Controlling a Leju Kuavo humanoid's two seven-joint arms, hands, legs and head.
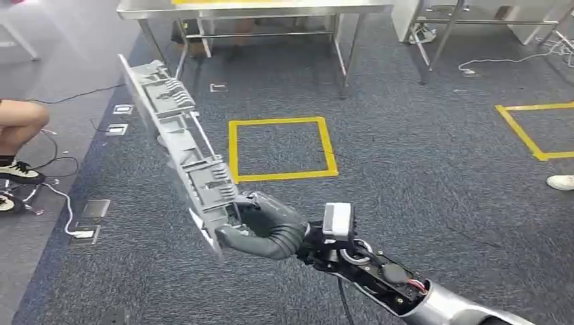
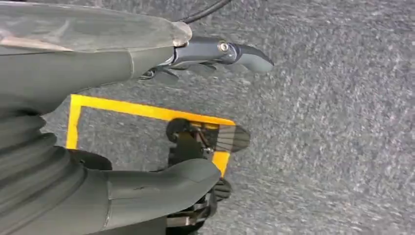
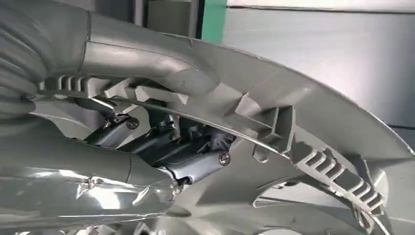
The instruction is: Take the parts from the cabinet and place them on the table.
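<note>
Right hand (image 1: 264, 227) grips the grey part (image 1: 177, 139) at its near end; left hand (image 2: 147, 122) apparently holds nothing, fingers apart. Keep your wrist steady while carrying.

So the long grey part (image 1: 177, 139) has its lower end tucked behind the right hand (image 1: 265, 227), so you can't see how the fingers sit on its far side. In the right wrist view the part (image 3: 313, 127) runs off the frame edge and the dark fingers (image 3: 161, 142) are half buried under its ribs. The metal surface (image 1: 250, 9) at the top of the head view is cropped, top face mostly out of frame. A person's leg (image 1: 19, 125) is cut off at the left edge. The left hand (image 2: 122, 58) is partly out of frame.
</note>
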